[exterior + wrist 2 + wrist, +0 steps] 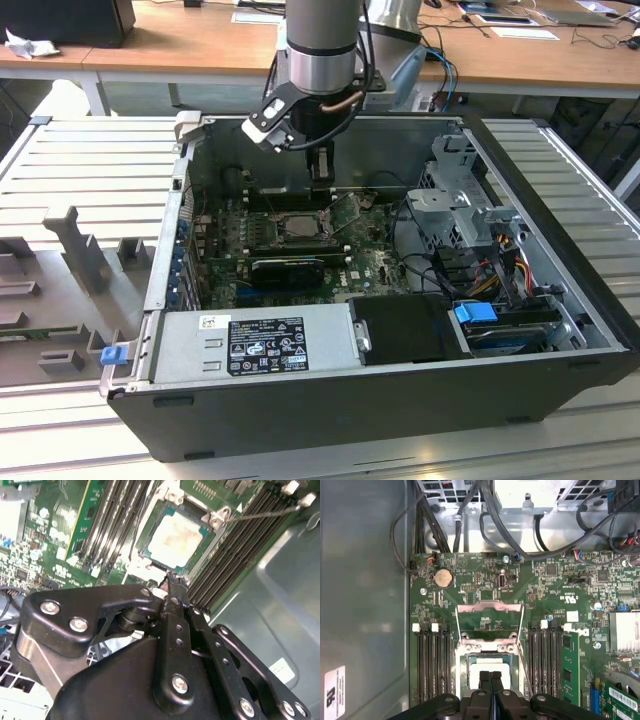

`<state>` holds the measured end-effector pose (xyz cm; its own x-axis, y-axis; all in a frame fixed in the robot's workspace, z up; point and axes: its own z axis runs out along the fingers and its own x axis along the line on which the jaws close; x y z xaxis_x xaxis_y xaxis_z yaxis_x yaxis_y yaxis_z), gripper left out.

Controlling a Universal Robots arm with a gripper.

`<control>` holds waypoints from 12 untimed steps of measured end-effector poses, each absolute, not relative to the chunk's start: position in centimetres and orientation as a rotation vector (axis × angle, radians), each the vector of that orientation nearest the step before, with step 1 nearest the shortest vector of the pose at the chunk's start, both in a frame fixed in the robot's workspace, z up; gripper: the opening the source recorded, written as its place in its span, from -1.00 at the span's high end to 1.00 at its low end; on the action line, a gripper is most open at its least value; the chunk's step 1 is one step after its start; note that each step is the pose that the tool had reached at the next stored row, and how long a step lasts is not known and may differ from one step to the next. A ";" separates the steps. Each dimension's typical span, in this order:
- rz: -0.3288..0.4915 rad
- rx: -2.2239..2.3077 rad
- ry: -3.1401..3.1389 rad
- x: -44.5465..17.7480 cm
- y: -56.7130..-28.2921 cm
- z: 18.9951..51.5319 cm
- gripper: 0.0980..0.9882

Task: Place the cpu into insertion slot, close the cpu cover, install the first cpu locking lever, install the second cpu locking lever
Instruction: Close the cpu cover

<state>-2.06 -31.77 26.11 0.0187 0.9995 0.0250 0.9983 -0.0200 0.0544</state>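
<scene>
Clearance: your computer case (400,410) lies open side up, and the arm comes down into it over the motherboard (370,262). In the first wrist view the insertion slot (462,656) is hemmed in on two opposite sides by banks of black memory slots (432,660). A green memory module (568,665) stands in the bank on the side away from the grey case wall (365,605). Beyond the slot the cpu cover (490,608) is swung open, with green board showing through its window. Dark cables (485,510) cross the case past the board's edge.

Claw: your gripper (490,675) has its fingers pressed together with no gap and nothing pinched between them. In the second wrist view its tip sits at the slot's rim, just beside the cpu (175,537). Whether it touches the rim cannot be confirmed.

Task item: the cpu lies flat in the slot, pale top up and uncovered. A thin wire locking lever (260,513) reaches away from the socket across the memory slots.

Obscured: in the first wrist view the fingers cover the middle of the cpu, and the gripper body cuts off the slot's near edge. In the exterior view the chip shows only as a small grey square.
</scene>
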 end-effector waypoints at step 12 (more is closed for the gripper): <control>0.087 2.227 2.184 -0.4 -31.7 26.5 0.98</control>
<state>-0.39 -31.74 26.49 0.0187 0.9995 0.0251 0.9983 -0.0200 0.0544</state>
